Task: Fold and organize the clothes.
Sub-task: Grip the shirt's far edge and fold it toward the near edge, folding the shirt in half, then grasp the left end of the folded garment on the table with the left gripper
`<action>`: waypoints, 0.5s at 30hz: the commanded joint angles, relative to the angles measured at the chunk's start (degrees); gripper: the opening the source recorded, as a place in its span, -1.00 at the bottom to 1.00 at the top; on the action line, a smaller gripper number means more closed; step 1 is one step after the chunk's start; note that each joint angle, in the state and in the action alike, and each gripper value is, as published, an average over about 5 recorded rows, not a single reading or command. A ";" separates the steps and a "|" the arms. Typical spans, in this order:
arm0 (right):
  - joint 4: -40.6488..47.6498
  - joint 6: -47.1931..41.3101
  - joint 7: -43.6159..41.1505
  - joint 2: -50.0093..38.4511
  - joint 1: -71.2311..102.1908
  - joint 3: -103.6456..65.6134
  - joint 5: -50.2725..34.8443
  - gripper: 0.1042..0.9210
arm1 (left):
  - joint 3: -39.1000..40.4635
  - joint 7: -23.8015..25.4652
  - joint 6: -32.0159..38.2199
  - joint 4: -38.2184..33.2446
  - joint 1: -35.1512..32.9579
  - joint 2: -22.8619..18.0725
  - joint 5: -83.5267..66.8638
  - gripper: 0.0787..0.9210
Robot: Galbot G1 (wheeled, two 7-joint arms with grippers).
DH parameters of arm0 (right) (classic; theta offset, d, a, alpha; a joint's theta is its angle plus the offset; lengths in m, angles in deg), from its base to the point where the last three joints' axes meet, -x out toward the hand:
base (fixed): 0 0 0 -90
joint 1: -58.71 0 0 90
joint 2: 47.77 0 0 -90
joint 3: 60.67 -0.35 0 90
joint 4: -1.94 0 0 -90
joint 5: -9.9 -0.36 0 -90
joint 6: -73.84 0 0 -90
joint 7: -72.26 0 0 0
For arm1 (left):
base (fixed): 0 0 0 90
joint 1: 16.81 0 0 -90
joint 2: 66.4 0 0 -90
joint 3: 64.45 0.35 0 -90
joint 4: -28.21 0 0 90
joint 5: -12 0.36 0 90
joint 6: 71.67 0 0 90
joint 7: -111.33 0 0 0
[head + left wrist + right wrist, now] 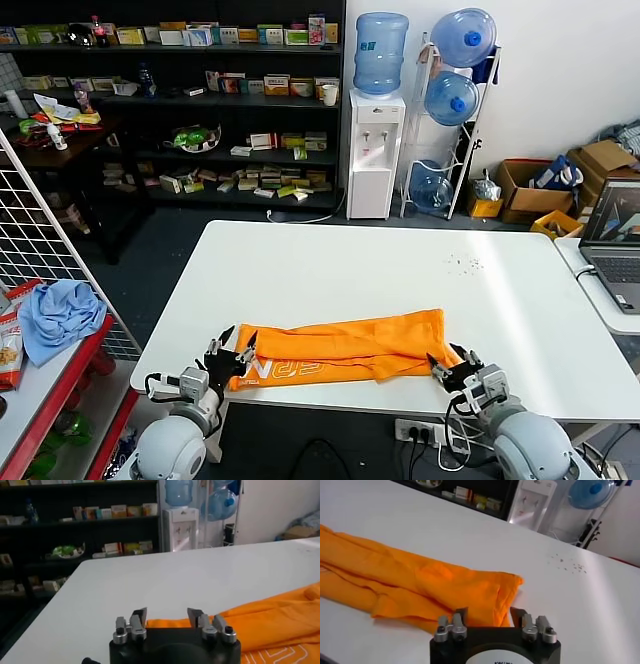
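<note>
The orange T-shirt [345, 350] lies folded into a long band along the near edge of the white table [380, 265], with white lettering showing at its left end. My left gripper [232, 347] is open at the shirt's left end, jaws straddling the edge; the wrist view shows the shirt [270, 620] just past the open fingers [139, 616]. My right gripper [446, 368] is open at the shirt's right end; its wrist view shows the shirt [420, 585] between the spread fingers [517, 615]. Neither holds cloth.
A light blue cloth [58, 315] lies on a red rack at the left. A laptop [612, 240] sits on a side table at the right. Shelves and a water dispenser [374, 150] stand behind the table.
</note>
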 commanded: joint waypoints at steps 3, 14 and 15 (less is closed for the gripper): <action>-0.95 -0.21 0.19 -0.29 1.39 -0.45 0.23 0.65 | -0.49 -0.81 -3.11 0.83 -0.53 -0.56 -8.43 0.55; -1.59 -0.37 0.16 -0.52 1.55 -0.46 -0.40 0.76 | -0.21 -1.28 -6.05 3.93 0.92 -1.93 -12.72 0.77; -1.66 -0.39 0.15 -0.52 1.60 -0.43 -0.42 0.76 | -0.17 -1.23 -6.15 4.24 1.14 -1.97 -12.80 0.76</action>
